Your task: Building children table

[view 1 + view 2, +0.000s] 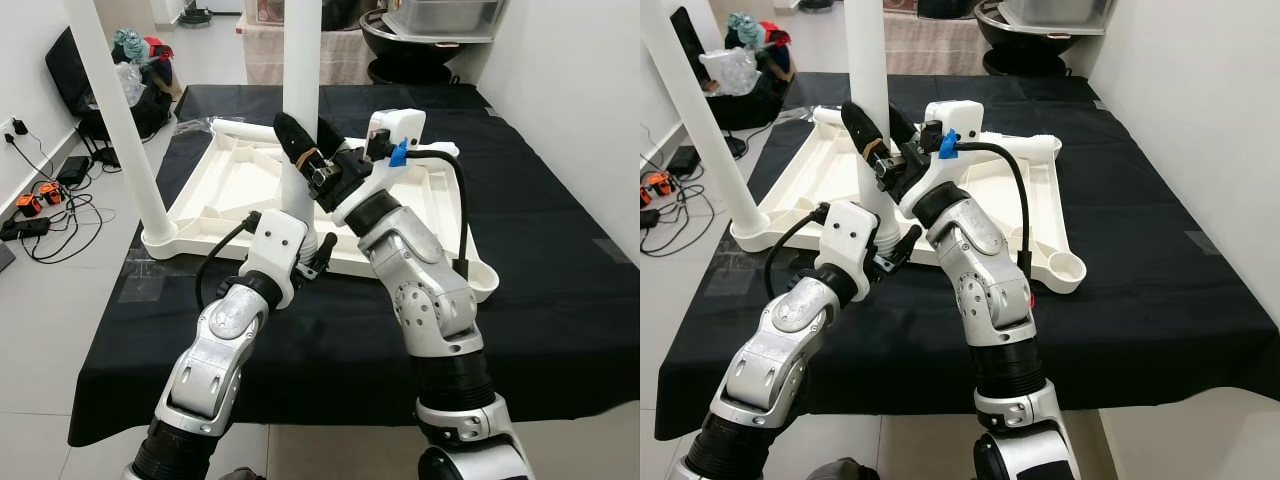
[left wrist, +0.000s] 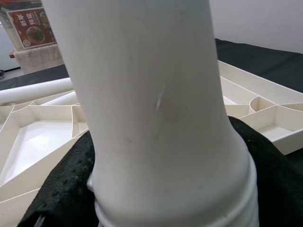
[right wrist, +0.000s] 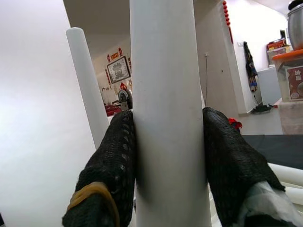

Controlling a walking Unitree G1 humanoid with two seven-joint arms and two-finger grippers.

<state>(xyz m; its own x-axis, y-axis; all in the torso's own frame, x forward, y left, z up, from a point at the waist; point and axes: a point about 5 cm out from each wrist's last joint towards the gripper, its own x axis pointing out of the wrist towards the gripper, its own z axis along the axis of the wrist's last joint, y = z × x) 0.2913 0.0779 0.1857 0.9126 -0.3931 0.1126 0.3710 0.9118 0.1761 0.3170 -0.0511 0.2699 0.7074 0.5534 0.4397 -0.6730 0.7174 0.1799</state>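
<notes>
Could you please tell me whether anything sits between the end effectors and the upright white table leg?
Nothing visible does: the right end effector clamps the white plastic table leg directly, and the left end effector grips its base.

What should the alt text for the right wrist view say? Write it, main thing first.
The right gripper clamps an upright white table leg between its two black mesh-covered fingers. A second white leg stands behind it, against a white wall, with a room in the background.

Right gripper (image 1: 308,140) raised, jaws clamped; left gripper (image 1: 300,235) lower, jaws clamped, both arms bent inward.
</notes>
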